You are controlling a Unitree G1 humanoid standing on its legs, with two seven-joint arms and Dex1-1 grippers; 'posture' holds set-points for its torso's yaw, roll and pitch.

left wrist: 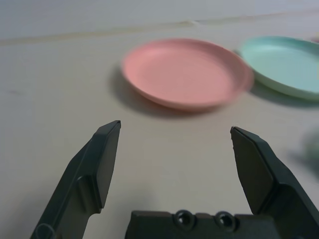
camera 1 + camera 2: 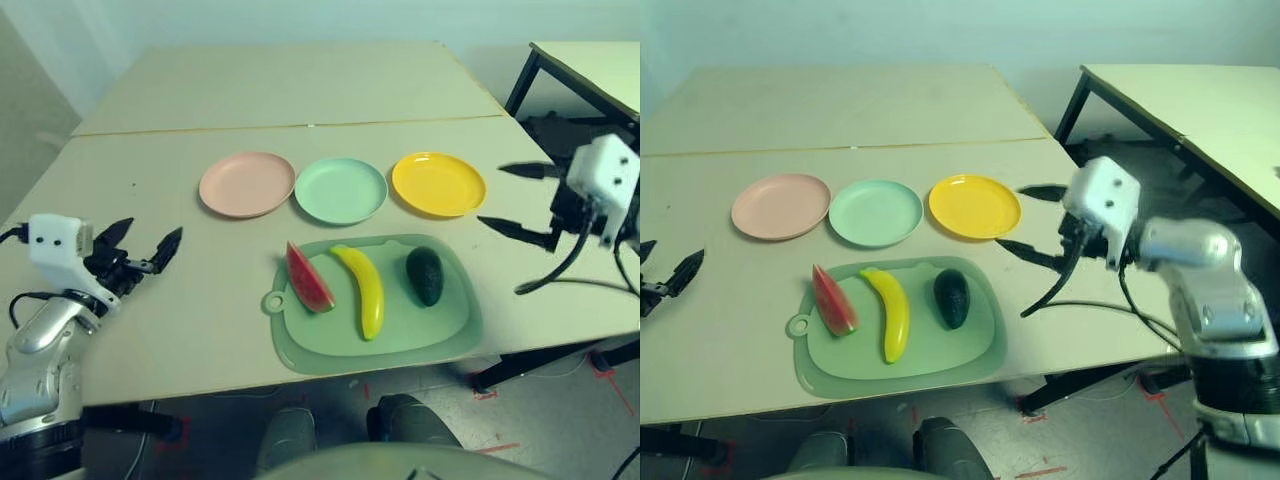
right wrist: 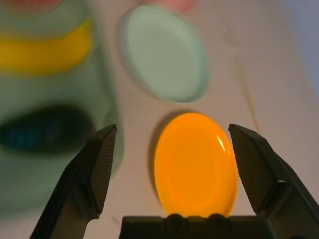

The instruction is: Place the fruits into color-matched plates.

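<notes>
Pink plate, green plate, yellow plate in a row on table, all bare. Just in front, mat w/ watermelon, banana, avocado left to right. L gripper near table's left edge, jaws spread, nothing in them. R gripper above table right of yellow plate, jaws spread, nothing in them.

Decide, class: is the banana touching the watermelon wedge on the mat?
Apart. The left eye view shows a strip of green mat between the banana and the watermelon wedge along their whole length.
</notes>
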